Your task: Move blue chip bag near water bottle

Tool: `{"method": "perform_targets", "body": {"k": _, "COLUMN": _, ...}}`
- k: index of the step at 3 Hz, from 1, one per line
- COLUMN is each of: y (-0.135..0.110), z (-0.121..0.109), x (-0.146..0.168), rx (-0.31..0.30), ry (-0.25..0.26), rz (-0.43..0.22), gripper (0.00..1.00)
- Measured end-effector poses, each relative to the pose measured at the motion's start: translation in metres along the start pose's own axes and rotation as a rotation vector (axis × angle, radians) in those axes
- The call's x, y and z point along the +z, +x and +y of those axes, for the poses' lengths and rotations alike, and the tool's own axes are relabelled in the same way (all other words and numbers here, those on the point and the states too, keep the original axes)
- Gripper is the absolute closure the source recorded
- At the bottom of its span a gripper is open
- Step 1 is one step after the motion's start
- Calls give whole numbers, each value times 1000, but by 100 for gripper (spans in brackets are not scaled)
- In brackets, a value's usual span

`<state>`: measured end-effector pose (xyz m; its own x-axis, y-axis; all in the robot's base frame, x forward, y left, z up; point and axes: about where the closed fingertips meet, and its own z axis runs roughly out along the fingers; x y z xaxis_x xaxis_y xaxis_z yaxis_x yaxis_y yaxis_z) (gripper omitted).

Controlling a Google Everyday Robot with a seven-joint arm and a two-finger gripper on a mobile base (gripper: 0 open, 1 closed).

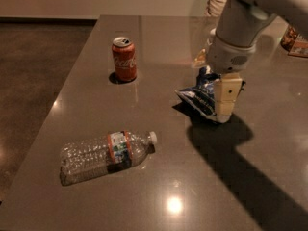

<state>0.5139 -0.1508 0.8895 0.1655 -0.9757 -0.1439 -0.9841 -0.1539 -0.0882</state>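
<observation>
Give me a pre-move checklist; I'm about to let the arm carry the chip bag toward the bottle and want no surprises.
1. Gripper at blue chip bag: ok, down against it.
2. Bag secured by gripper: not ok, gripper open.
3. Water bottle located: ok, lying on its side at the front left of the table.
4. Path from bag to bottle: ok, bare tabletop between.
5. Red soda can out of the way: ok, upright, farther back.
6. Bag near bottle yet: not ok, well apart.

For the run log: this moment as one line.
gripper: low at blue chip bag | water bottle: lying, apart from bag | red can: upright | task: not done
</observation>
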Motion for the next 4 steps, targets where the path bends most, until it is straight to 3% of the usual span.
{"method": "perform_targets", "body": {"k": 1, "y": -1, "z": -5, "x": 16, "rx": -27, "ry": -35, "rz": 7, "gripper": 0}}
{"method": "perform_targets", "body": {"k": 2, "y": 2, "z": -7, "x": 26, "rx": -34, "ry": -50, "rz": 9, "gripper": 13}}
{"method": "perform_targets", "body": {"k": 4, "y": -4, "z": 0, "x": 16, "rx": -45, "ry": -41, "rz": 12, "gripper": 60}}
